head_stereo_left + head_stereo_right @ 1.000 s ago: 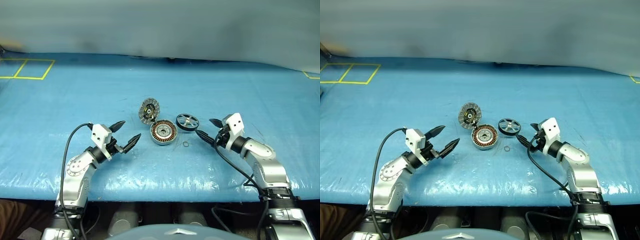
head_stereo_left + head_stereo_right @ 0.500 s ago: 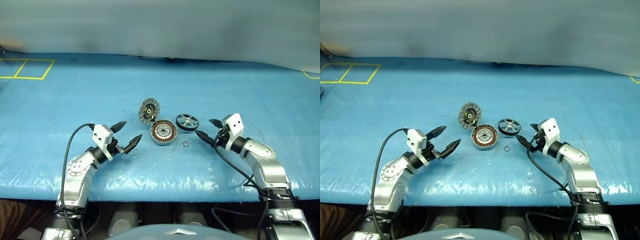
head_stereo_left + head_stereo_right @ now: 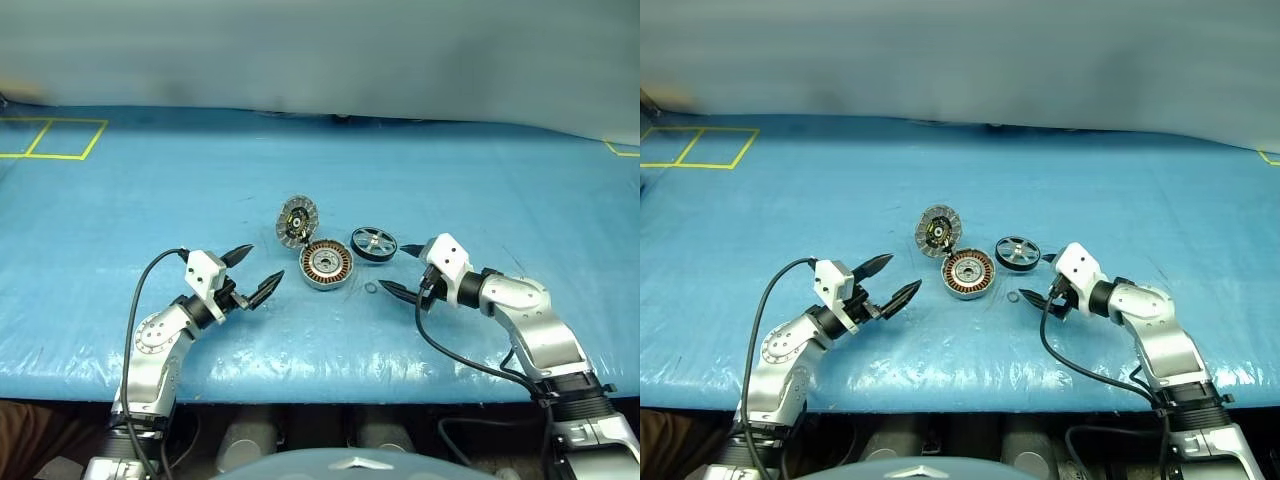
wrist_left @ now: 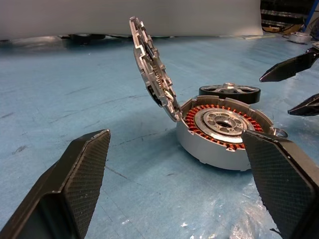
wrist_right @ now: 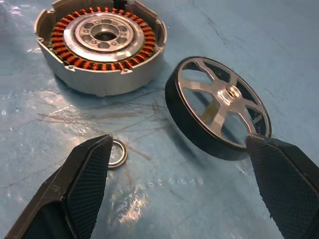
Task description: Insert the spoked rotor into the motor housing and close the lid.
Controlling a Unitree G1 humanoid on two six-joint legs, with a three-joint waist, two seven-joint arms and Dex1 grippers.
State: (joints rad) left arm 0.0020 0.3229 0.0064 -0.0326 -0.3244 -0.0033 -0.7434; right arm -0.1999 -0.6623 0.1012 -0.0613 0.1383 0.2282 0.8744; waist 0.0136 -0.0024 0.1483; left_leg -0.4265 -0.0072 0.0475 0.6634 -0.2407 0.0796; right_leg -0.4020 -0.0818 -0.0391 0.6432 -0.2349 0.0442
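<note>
Two grippers on show, and the action is on the right: the right gripper (image 3: pixel 398 270) has swung in toward the middle of the blue table (image 3: pixel 150 180) and rolled, so its spread fingers now bracket the space just beside the spoked rotor (image 3: pixel 374 243) instead of pointing in from further out. It holds nothing. In its wrist view the rotor sits between the two open fingers, flat on the table, with a small metal ring (image 5: pixel 117 152) lying just by one finger. That reads as lining up for the pick, so the insert step is only now getting under way.

Over on the left, no change: the left gripper (image 3: pixel 252 270) hangs wide open and empty, aimed at the motor housing (image 3: pixel 327 264). The housing sits upward-facing, copper windings exposed, with the rotor just beside it and not touching. The lid (image 3: pixel 297 220) stands tilted up at the housing's far edge, looking hinged or propped there; its inner face shows in the left wrist view.

Hard calls now. Whether the right gripper's lower finger touches the table or the small ring, I can't say. How the lid joins the housing is hidden behind the rim. The rotor's underside is out of sight too.
</note>
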